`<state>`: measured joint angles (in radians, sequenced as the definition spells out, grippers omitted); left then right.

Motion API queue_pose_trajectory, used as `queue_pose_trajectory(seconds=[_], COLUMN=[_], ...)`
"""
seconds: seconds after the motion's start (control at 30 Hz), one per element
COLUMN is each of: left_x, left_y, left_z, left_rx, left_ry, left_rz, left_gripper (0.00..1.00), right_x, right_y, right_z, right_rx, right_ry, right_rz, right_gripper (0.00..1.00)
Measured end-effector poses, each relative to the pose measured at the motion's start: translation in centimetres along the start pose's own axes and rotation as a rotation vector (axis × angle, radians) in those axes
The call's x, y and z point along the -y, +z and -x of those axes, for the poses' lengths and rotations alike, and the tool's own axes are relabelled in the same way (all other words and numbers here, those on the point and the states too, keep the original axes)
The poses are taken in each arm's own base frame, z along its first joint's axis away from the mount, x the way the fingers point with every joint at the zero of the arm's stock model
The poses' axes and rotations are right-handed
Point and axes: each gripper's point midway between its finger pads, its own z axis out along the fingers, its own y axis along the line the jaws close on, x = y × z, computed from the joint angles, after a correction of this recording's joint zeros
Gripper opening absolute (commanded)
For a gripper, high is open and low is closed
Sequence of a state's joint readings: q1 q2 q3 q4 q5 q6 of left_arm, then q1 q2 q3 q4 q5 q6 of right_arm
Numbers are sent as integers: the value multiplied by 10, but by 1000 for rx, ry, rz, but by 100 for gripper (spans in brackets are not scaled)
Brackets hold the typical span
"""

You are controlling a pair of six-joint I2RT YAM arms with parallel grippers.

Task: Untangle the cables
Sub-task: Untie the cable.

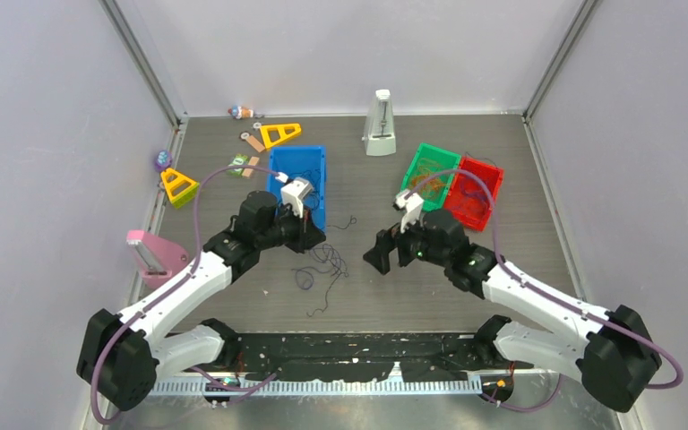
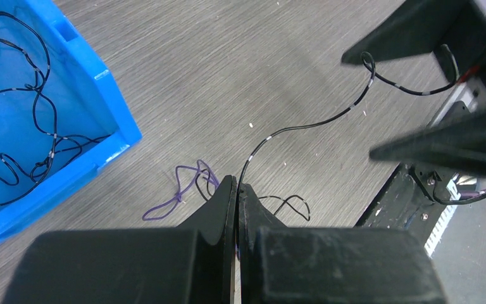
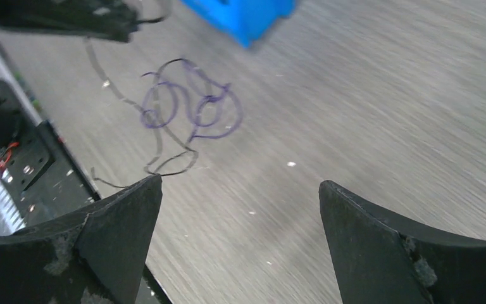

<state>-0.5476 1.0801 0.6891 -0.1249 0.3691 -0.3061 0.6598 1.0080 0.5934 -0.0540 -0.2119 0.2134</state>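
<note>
Now: grey wood-grain table [image 1: 376, 305], pale lilac walls [image 1: 340, 45], metal corner posts [image 1: 146, 64]. L gripper [image 2: 236, 190] pinched tight on black cable [image 2: 316, 123], just beside blue bin [image 2: 111, 107]. R gripper [image 3: 240, 190] spread wide, empty, over table. Purple cable [image 3: 196, 107] lies loose on tabletop betw. the arms, mid-table.

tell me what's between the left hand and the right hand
A black cable, pinched in the shut left hand, stretches over the table toward the open right hand; the left wrist view shows it.

Left tool [image 2: 236, 185] clamped, right tool [image 3: 241, 182] agape
</note>
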Motion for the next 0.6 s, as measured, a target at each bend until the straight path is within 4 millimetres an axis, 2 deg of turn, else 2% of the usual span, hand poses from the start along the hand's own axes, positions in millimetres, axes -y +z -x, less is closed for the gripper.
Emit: queue_pose_trajectory(seconds=[0.1,0.2,0.33,0.6], left_x=[1,3,5,11], left_y=[1,1,2,3], left_z=[0,-1,-3,-4], left_rx=[-2,-6,-14,-24], left_ry=[0,-1,-4,-8], left_rz=[-5,-11,-22,-44], left_gripper=[0,0,0,0], right_x=[-28,-49,-63,-81], right_y=[12,29,48,78], right_z=[-13,-24,-32,-28], right_rx=[5,-4,-12,-3], right_ry=[-35,-60,-87,-118], right_rz=[86,136,154,160], right_gripper=[97,89,80,76])
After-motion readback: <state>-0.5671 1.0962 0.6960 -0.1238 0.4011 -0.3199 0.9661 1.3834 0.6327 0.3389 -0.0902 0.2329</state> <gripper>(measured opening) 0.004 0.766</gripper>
